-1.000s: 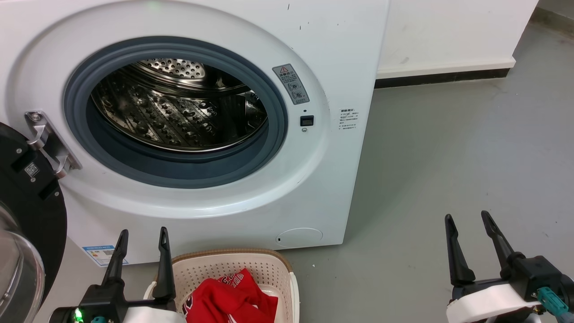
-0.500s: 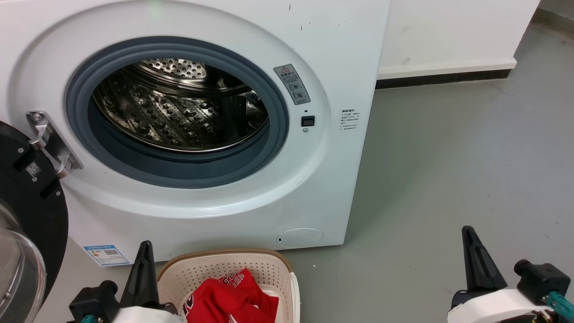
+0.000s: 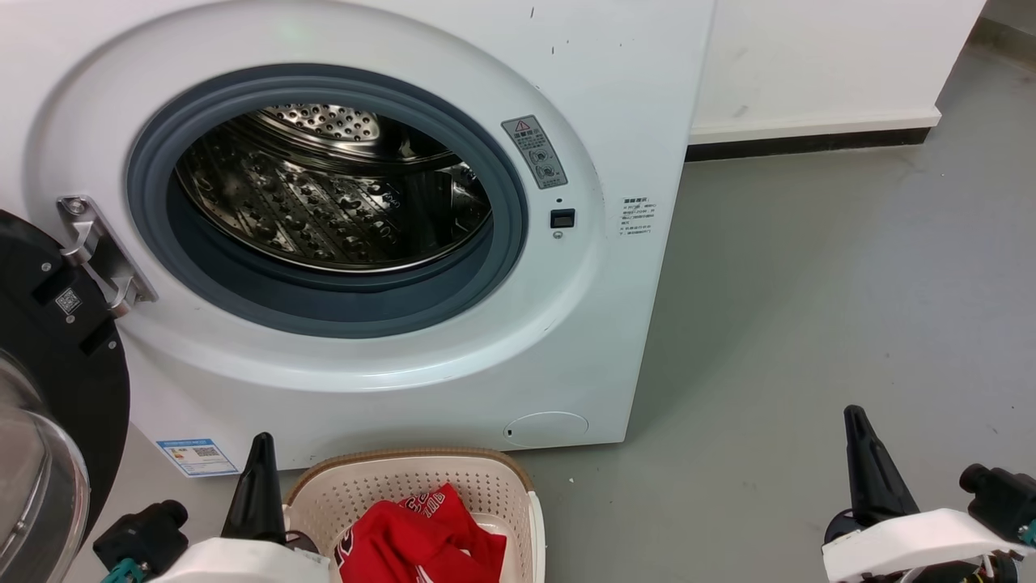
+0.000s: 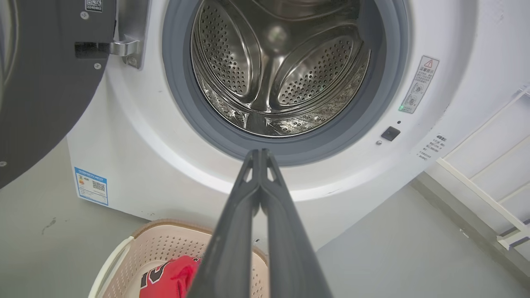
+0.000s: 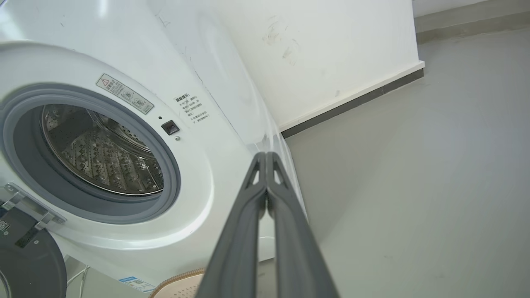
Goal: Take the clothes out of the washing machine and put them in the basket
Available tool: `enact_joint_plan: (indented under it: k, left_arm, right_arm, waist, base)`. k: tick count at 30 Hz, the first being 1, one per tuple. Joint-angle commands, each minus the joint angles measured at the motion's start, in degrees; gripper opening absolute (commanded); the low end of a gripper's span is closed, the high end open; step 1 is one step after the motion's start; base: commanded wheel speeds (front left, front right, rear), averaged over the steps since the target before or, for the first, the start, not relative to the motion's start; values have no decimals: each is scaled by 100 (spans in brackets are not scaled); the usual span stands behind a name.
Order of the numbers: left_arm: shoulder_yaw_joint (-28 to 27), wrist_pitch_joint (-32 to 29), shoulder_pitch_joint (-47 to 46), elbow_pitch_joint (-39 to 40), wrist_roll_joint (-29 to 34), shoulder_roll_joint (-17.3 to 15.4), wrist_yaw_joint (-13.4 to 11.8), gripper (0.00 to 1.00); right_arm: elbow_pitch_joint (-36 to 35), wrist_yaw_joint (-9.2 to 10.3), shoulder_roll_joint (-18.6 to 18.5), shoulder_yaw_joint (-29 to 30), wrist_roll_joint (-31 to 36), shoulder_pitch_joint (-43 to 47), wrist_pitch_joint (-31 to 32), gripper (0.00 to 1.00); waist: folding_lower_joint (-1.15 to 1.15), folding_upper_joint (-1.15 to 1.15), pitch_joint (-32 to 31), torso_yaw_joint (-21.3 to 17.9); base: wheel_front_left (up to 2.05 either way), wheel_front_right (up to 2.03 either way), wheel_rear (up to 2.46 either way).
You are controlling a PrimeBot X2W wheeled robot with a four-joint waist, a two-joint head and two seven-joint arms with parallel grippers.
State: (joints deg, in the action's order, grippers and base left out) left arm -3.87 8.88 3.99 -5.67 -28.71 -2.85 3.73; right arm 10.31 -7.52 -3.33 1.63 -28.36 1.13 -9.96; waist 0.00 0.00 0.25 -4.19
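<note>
A second ago both grippers had their fingers spread. Now the left gripper (image 4: 260,154) and the right gripper (image 5: 265,155) are pressed together and hold nothing. The drum (image 3: 324,219) looks empty. The red clothes (image 3: 421,542) lie in the near basket (image 3: 364,490), so the job looks done.

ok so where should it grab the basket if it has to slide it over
Take the basket by its brown far rim, coming down from above, one finger inside the wall and one outside. That edge is thin, open and bare; the clothes lie lower inside. The left tool is nearest, but it is shut and would need opening.
</note>
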Motion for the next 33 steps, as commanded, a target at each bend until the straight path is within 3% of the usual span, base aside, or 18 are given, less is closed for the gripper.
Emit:
enact_joint_plan:
  k: [1, 33]
  left_arm:
    - [-26, -62, -214, 33, -302, -6, 35, 0]
    - [-135, -691, -578, -332, -2871, -6, 191, 0]
  right_arm:
    - [-47, 1, -44, 22, -325, -213, 63, 0]
    - [122, 2, -80, 131, -2977, -452, 664, 0]
  waist:
    - [0, 0, 0, 9]
    - [0, 0, -2, 139]
  base:
    - [0, 0, 0]
    - [0, 0, 0]
